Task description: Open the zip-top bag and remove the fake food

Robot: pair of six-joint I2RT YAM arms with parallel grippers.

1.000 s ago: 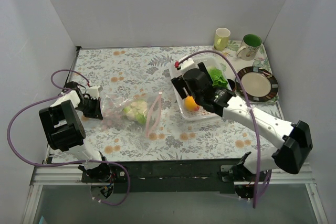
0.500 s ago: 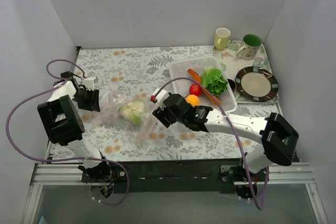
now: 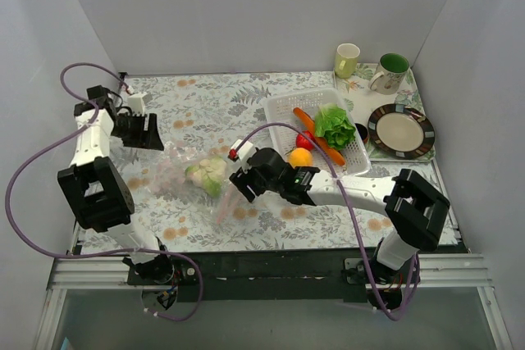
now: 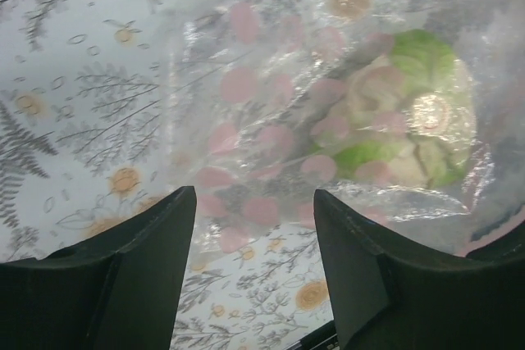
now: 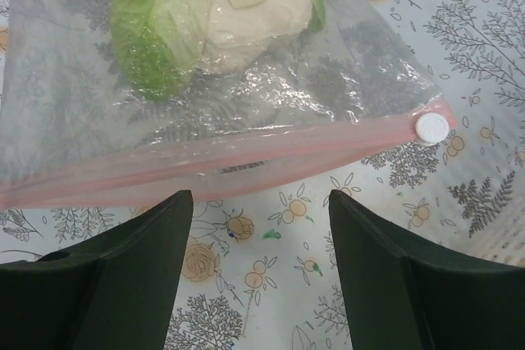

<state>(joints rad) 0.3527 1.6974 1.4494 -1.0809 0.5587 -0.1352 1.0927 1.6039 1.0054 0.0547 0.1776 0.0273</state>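
Note:
The zip-top bag (image 3: pixel 176 179) lies flat on the flowered table, its pink zip strip (image 3: pixel 223 202) towards the right arm. Inside it sits a whitish-green cauliflower piece (image 3: pixel 207 174). My left gripper (image 3: pixel 149 132) is open and empty, raised behind the bag's closed end; its wrist view looks down on the bag (image 4: pixel 271 120) and cauliflower (image 4: pixel 402 120) past the open left gripper (image 4: pixel 254 194). My right gripper (image 3: pixel 240 184) is open at the bag's mouth. In its wrist view the right gripper (image 5: pixel 261 198) is just short of the zip strip (image 5: pixel 246 157) and white slider (image 5: pixel 431 127).
A white basket (image 3: pixel 279 108) at the back right holds lettuce (image 3: pixel 335 125), a red piece (image 3: pixel 304 141), an orange fruit (image 3: pixel 300 157) and a long orange-red piece (image 3: pixel 318 138). Beyond it stand two mugs (image 3: pixel 347 60) (image 3: pixel 390 71) and a dark-rimmed plate (image 3: pixel 400 130). Grey walls close in three sides.
My left gripper opened, let go of the bag's closed end and lifted up and straight back. My right arm left the orange fruit in the basket and swung to the bag's mouth.

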